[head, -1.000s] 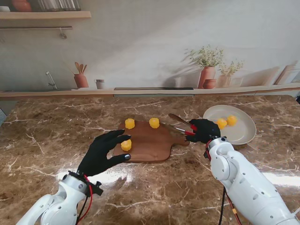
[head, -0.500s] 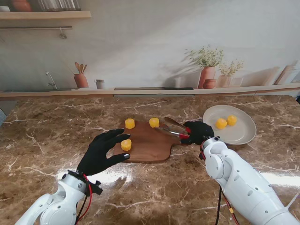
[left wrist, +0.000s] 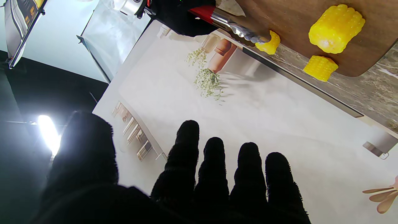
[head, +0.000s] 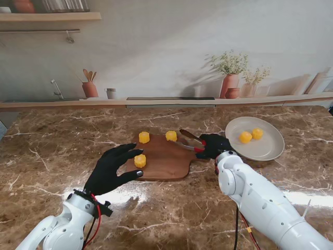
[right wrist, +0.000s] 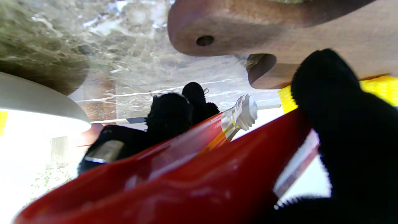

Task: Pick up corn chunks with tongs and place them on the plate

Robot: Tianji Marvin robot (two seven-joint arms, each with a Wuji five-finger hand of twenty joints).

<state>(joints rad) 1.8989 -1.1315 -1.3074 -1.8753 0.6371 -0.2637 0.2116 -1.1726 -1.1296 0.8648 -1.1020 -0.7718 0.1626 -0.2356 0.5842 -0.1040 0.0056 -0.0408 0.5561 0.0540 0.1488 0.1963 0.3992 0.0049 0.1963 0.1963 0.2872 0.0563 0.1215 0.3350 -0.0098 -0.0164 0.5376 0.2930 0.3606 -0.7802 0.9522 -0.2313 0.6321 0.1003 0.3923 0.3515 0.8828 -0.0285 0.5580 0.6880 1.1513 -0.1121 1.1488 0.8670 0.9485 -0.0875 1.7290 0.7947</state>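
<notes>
Three yellow corn chunks lie on the wooden cutting board [head: 166, 164]: one at its far left [head: 144, 137], one at its far middle [head: 171, 136], one [head: 140, 161] near my left hand. My right hand [head: 213, 145] is shut on the red-handled tongs [head: 188, 141], whose spread tips reach over the board toward the far-middle chunk [left wrist: 268, 44]. Two more chunks [head: 245, 137] [head: 257, 133] lie on the white plate [head: 268, 152] to the right. My left hand [head: 112, 169] is open, fingers spread at the board's left edge beside the near chunk [left wrist: 336, 28].
The brown marble counter [head: 52, 151] ends at a back ledge holding terracotta pots [head: 229, 85] with dried plants and a utensil pot [head: 89, 88]. The board's handle with a hole [right wrist: 205, 40] points toward the plate.
My right hand has carried the tongs leftward from the plate's edge over the board, their tips now close to the far-middle chunk. The left hand has stayed put.
</notes>
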